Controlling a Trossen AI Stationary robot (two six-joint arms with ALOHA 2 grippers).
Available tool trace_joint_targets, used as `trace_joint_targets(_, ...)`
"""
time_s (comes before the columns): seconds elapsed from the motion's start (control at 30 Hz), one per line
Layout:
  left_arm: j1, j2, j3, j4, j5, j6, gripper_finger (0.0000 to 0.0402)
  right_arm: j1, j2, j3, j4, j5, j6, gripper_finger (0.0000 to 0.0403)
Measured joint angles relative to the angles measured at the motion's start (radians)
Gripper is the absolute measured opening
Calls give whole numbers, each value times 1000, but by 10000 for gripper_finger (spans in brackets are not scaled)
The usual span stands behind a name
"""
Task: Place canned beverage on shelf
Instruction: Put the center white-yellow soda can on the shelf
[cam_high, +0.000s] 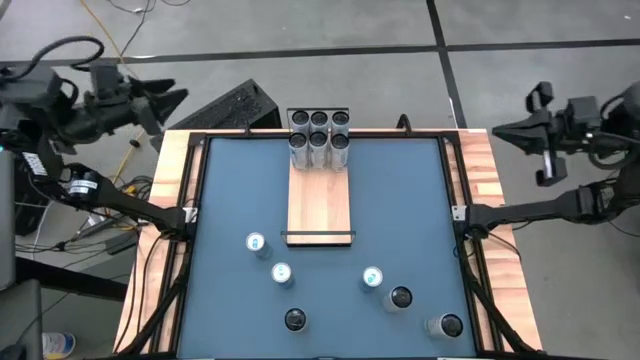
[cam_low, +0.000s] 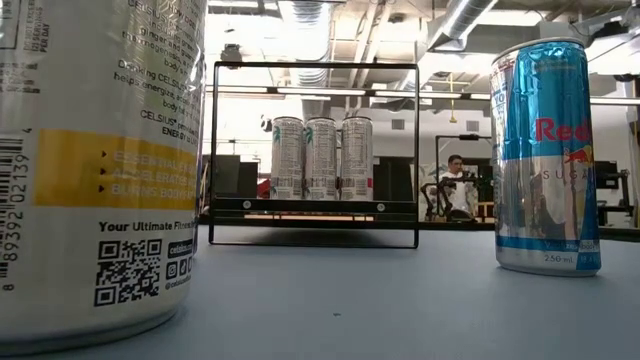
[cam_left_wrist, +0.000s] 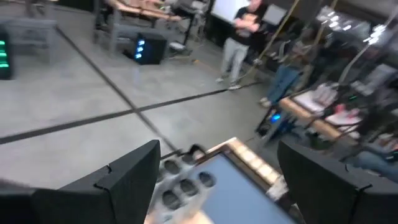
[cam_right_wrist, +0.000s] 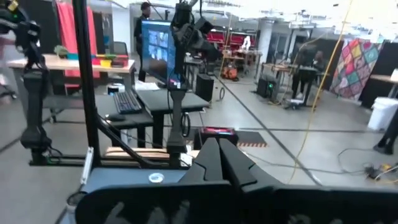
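Shelf (cam_high: 320, 205) long axis runs front-back; left gripper (cam_high: 160, 100) wide, right gripper (cam_high: 505, 130) closed empty.

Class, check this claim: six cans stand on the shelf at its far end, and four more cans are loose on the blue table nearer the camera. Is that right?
Not quite. Six cans do stand at the far end of the shelf, but the high view shows six loose cans on the blue table, not four.
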Motion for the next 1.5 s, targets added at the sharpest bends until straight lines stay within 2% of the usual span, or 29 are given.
trace_joint_targets(0.2,0,-24,0,-177,-139,-69,309,0,-6,-2,-23,1,-68,0)
trace_joint_targets(0.43,0,0,-1,-301,-120,-85,309,0,14,-2,-22,5,-168,0)
trace_joint_targets(0.73,0,59,-2,-290,-122,-73,309,0,11,-1,-32,6,-221,0)
trace_joint_targets(0.9,0,85,-2,-282,-114,-77,309,0,11,-1,-93,6,-224,0)
trace_joint_targets(1.1,0,105,-2,-177,-46,-62,309,0,11,-1,-107,6,-171,0)
trace_joint_targets(1.3,0,107,-2,-65,-23,5,309,0,11,-1,-134,6,-226,0)
trace_joint_targets(1.5,0,107,-2,-63,-17,-61,309,0,12,-1,-187,6,-229,0)
